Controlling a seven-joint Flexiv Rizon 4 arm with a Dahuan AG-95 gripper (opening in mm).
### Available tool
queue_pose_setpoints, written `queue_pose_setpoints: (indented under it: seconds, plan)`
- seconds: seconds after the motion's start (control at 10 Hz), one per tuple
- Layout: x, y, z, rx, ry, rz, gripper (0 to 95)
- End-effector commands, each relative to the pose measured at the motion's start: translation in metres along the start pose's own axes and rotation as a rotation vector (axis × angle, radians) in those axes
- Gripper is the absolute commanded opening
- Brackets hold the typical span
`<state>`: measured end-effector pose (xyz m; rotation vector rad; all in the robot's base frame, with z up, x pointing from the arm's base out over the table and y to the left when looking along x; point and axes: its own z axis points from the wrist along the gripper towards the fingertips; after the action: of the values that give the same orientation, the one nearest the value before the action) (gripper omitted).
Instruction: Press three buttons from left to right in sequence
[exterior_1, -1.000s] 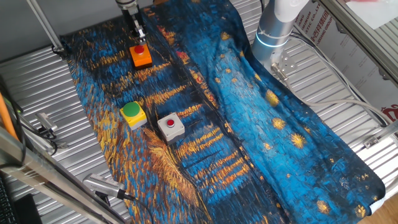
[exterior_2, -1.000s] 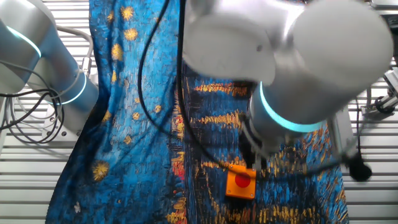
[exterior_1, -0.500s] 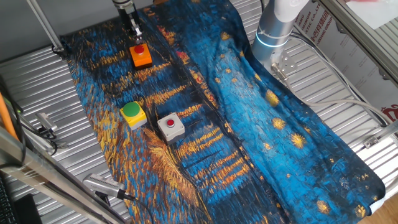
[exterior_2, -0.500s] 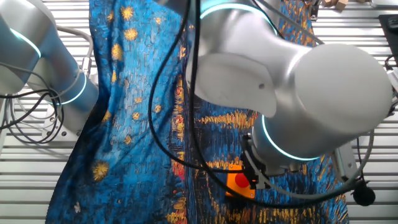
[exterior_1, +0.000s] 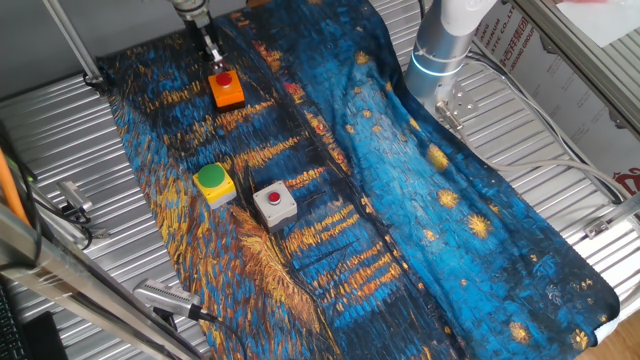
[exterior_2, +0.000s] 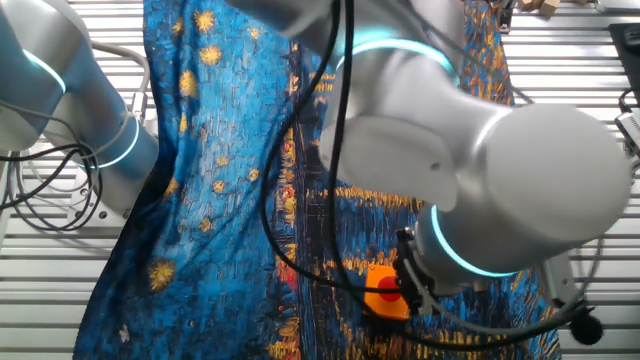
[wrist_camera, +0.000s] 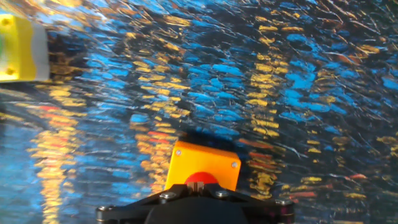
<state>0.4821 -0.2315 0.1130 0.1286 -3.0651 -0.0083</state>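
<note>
The orange box with a red cap (exterior_1: 226, 88) stands toward the back of the painted cloth. It also shows in the other fixed view (exterior_2: 385, 291), half hidden by the arm, and in the hand view (wrist_camera: 203, 164). The yellow box with a green cap (exterior_1: 213, 182) and the grey box with a red cap (exterior_1: 274, 201) stand nearer the front. The yellow box (wrist_camera: 22, 48) is at the left edge of the hand view. My gripper (exterior_1: 212, 56) hangs just above and behind the orange box. Its fingertips (wrist_camera: 199, 185) touch each other over the red cap's near edge.
The blue and gold cloth (exterior_1: 400, 190) covers the ribbed metal table (exterior_1: 70, 150). The arm's base (exterior_1: 440, 50) stands at the back right. Metal rods and a cable (exterior_1: 160, 300) lie at the front left. The arm's large elbow (exterior_2: 480, 180) fills the other fixed view.
My gripper has come a little down toward the orange box's red cap. The arm's elbow has swung across the other fixed view. The buttons have not moved.
</note>
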Motion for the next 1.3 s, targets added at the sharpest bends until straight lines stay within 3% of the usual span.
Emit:
queue_pose_setpoints:
  seconds: [0.1,0.3,0.4,0.5,0.6,0.8,1.0,1.3]
  plan:
    - [-0.005,-0.003,0.013,-0.007,0.0,0.006,0.0]
    - [-0.009,-0.006,0.034,-0.006,-0.009,0.009,0.0]
    - [-0.011,-0.006,0.042,-0.019,-0.039,0.017,0.0]
    - [-0.012,-0.007,0.045,-0.006,-0.125,-0.021,0.0]
    - [-0.012,-0.006,0.041,-0.011,-0.047,0.0,0.0]
    - [-0.011,-0.005,0.015,-0.006,-0.007,-0.001,0.0]
    - [-0.011,-0.001,-0.009,-0.006,0.007,0.007,0.0]
    - [-0.008,0.005,-0.023,-0.012,0.006,0.009,0.0]
